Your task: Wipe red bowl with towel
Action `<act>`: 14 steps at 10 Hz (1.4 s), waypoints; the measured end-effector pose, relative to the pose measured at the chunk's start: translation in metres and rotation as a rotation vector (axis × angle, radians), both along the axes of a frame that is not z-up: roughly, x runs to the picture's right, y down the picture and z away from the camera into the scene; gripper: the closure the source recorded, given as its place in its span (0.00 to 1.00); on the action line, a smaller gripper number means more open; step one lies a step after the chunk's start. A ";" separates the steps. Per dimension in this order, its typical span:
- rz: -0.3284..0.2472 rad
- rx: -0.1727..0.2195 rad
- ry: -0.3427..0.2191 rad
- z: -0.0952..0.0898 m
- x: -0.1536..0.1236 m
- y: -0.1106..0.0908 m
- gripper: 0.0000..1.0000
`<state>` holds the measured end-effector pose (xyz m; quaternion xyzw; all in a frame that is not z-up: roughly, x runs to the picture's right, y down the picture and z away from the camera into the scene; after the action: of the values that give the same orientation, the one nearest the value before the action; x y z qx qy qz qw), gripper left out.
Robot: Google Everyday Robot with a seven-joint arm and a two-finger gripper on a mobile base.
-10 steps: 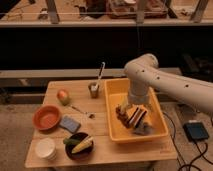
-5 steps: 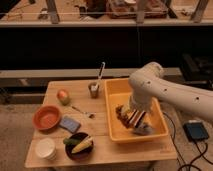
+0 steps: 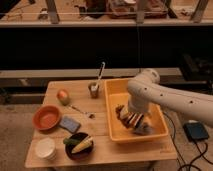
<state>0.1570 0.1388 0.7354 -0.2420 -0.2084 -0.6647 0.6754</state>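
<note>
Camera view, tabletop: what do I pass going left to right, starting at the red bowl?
red bowl → blue-grey pad → small cup with a utensil → yellow tub, with the gripper above it → black box on the floor. Left out, since they overlap others: white cup, fruit, dark bowl.

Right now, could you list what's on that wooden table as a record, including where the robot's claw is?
gripper: open, above the yellow plastic tray
towel: small pale grey cloth, in the tray below the gripper
red bowl: round, orange-red, at the table's left edge
blue-grey pad: flat, rectangular, beside the red bowl
white cup: front-left corner
dark bowl: holds corn and greens, beside the white cup
</note>
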 end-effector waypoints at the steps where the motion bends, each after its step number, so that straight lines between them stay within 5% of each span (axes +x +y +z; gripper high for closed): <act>1: 0.000 -0.017 0.000 0.009 0.002 0.008 0.20; 6: -0.007 -0.116 -0.015 0.041 0.011 0.046 0.20; 14: -0.021 -0.135 -0.049 0.063 0.002 0.076 0.20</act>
<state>0.1587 0.2147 0.7988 -0.2729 -0.2668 -0.6618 0.6452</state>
